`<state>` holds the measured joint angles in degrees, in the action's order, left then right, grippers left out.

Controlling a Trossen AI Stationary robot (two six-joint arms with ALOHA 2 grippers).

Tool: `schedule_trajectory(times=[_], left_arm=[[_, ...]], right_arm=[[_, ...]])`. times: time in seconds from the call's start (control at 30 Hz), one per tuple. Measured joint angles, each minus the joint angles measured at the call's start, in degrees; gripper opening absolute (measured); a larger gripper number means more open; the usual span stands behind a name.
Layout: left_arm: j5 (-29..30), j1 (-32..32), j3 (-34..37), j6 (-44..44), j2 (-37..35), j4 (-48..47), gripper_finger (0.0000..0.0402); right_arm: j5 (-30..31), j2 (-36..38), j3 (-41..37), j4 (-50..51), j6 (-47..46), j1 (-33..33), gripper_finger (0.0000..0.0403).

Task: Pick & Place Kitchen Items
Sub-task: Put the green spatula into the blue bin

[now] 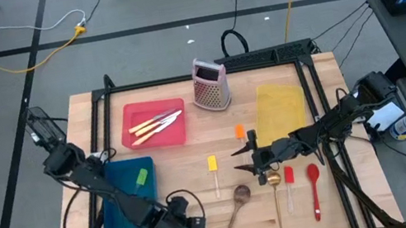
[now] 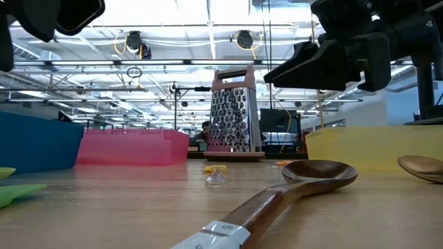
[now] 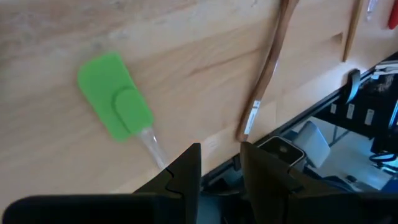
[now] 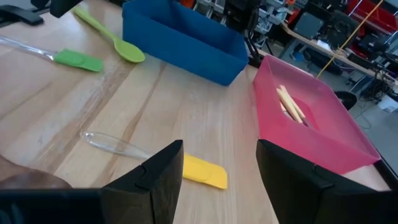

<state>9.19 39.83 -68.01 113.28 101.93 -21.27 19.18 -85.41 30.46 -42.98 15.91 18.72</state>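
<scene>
My right gripper (image 1: pixel 242 156) (image 4: pixel 217 180) hangs open to the right of the yellow spatula (image 4: pixel 203 172), whose clear handle (image 4: pixel 115 144) lies flat on the wood. In the low view it is well above the table (image 2: pixel 294 69). My left gripper (image 1: pixel 181 227) (image 3: pixel 221 171) is open near the table's near edge, just beside the green spatula (image 3: pixel 115 102) and touching nothing. Cream-handled knives (image 1: pixel 156 124) lie in the red bin (image 1: pixel 129 114). An orange spatula (image 1: pixel 239 131), wooden spoon (image 1: pixel 236 207), gold spoon (image 1: pixel 274 185), red spatula (image 1: pixel 289 183) and red spoon (image 1: pixel 315 186) lie on the table.
A blue bin (image 1: pixel 122 204) holding a green piece (image 1: pixel 141 177) sits at the near left, and a yellow bin (image 1: pixel 282 108) at the far right. A metal grater (image 1: pixel 210 83) stands at the far edge. A green spoon (image 4: pixel 115 40) lies beside the blue bin.
</scene>
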Motion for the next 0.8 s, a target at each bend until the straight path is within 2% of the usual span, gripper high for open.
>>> schedule_trajectory(times=[0.27, 0.47, 0.7, 0.8], left_arm=[[-0.3, 1.2, 0.0, 6.1, 0.6, -7.6, 0.0115], [-1.4, 1.3, 0.0, 8.6, 3.9, -6.8, 0.0115], [-6.9, 0.2, -0.1, 10.3, 7.3, -8.7, 0.0115], [-3.8, -0.1, 0.0, 9.5, 7.6, -8.7, 0.0115]], right_arm=[[0.0, 0.0, 0.0, -0.4, -0.2, 0.0, 0.0196], [0.0, 0.0, 0.0, -0.4, -2.9, 0.0, 0.0196], [0.0, 0.0, 0.0, -0.6, -3.4, 0.0, 0.0196], [0.0, 0.0, 0.0, -0.5, -3.4, 0.0, 0.0196]])
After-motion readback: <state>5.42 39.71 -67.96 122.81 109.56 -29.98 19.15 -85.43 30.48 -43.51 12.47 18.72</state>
